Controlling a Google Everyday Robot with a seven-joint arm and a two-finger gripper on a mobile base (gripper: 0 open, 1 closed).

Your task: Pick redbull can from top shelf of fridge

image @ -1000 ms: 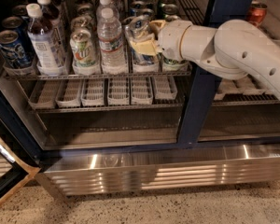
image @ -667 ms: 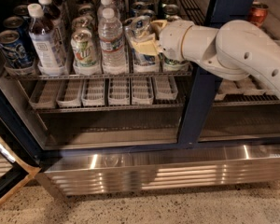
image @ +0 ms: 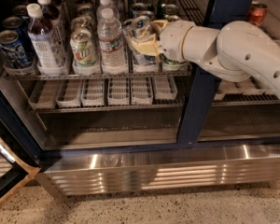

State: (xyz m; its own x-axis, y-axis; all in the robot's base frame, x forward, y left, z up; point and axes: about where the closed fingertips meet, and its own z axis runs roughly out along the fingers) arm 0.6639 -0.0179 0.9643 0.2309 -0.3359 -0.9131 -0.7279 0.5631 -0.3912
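The redbull can [image: 141, 28], slim and silver with a pull-tab top, stands at the front of the top shelf [image: 98, 73] of the fridge [image: 200, 92]. My gripper [image: 143, 40] reaches in from the right on a white arm. Its cream fingers [image: 144, 47] sit on both sides of the can and are shut on it. The can's middle is hidden behind the fingers.
A water bottle [image: 111, 36] stands just left of the can, then green-patterned cans [image: 83, 45], a purple drink bottle [image: 43, 41] and dark-blue cans [image: 9, 48]. More cans stand behind. White ribbed trays [image: 116, 90] line the rack below. The dark blue door post is just right of the wrist.
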